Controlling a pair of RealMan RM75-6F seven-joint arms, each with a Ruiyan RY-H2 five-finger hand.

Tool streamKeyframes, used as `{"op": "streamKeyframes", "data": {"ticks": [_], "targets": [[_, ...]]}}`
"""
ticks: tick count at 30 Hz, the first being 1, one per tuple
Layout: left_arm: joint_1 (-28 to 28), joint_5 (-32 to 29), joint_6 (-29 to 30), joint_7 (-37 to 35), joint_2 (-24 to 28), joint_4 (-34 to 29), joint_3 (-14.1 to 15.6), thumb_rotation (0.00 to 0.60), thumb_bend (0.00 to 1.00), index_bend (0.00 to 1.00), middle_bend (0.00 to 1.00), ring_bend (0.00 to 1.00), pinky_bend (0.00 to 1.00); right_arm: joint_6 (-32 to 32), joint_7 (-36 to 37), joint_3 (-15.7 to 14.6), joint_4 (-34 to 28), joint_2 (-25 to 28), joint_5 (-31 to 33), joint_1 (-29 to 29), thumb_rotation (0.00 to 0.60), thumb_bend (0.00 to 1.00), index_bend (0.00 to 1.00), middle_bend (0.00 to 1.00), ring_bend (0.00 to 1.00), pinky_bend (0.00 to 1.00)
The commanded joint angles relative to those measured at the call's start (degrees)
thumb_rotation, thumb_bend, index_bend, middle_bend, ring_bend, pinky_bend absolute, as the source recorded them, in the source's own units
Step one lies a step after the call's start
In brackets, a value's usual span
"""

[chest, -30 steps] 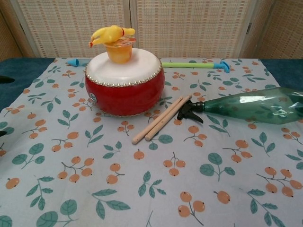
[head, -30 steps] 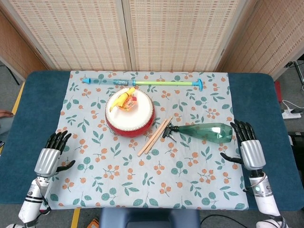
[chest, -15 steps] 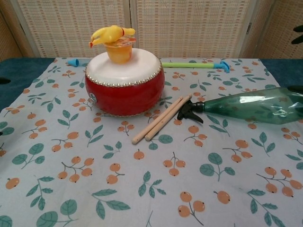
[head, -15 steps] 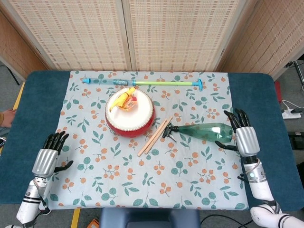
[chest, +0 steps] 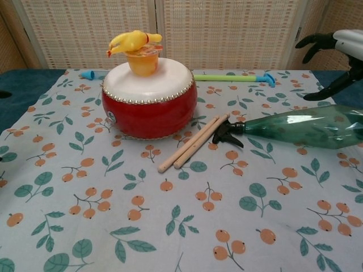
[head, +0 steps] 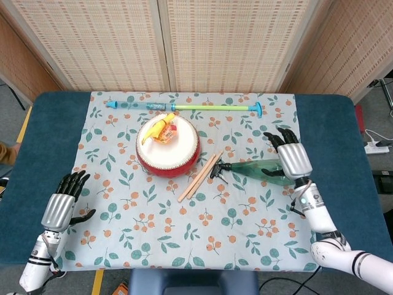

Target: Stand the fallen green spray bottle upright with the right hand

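Two hands in the shot, and neither one has hold of anything. Your right hand (head: 290, 157) is hovering over the fat end of the green spray bottle (head: 261, 169), fingers spread wide with the dark fingertips (chest: 311, 41) pointing toward 12 o'clock; from the chest view you can see it sits above the bottle with a clear gap, not touching. The bottle lies flat on its side on the floral tablecloth (head: 153, 239), at about 3 o'clock from the red drum (head: 167, 147), black trigger head (head: 218, 169) pointing toward 9 o'clock and the base toward 3.

Right by the trigger are two wooden drumsticks (head: 200, 176), side by side, slanting from about 7 to 1 o'clock, with their upper ends just beside the nozzle. Can't tell if they actually touch it.

On the drum's white top there's a small orange cup (chest: 142, 61) with a yellow toy bird (chest: 133, 41) perched on it. At 12 o'clock on the cloth, a long blue-and-green stick (head: 184, 107) lies across.

Your left hand (head: 62, 206) is at around 8 o'clock above the table's left (head: 43, 141) edge, fingers loosely extended, well apart from everything.
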Motion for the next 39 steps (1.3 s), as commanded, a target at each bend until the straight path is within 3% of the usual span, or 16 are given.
{"op": "streamKeyframes", "data": {"ticks": [1,7,14,39], "targets": [[0.0,0.5,0.4,-0.2,0.3,-0.4,0.2,0.6,0.17,0.0,0.0,0.0,0.03,-3.6,-11.4,0.4,-2.3,-2.4,6.3,4.5,0.6,0.0,0.16,0.26,0.07,0.08],[0.4,0.9,1.4,-1.1,0.8,-0.8,0.2,0.6,0.17,0.0,0.0,0.0,0.03,-5.0,-22.4,-0.8,1.1,-8.3,12.7,8.1,0.6,0.0,0.17,0.26,0.07,0.05],[0.5,1.4,1.9,-2.5,1.3,-1.0,0.4,0.6,0.17,0.0,0.0,0.0,0.03,-6.5,-30.4,-1.0,7.1,-13.8,20.3,11.6,0.6,0.0,0.22,0.28,0.07,0.05],[0.2,2.1,1.5,-4.8,1.4,-0.7,0.9,0.6,0.17,0.0,0.0,0.0,0.03,-9.0,-37.4,0.4,20.4,-23.6,32.4,18.4,0.6,0.0,0.33,0.33,0.11,0.02]]}}
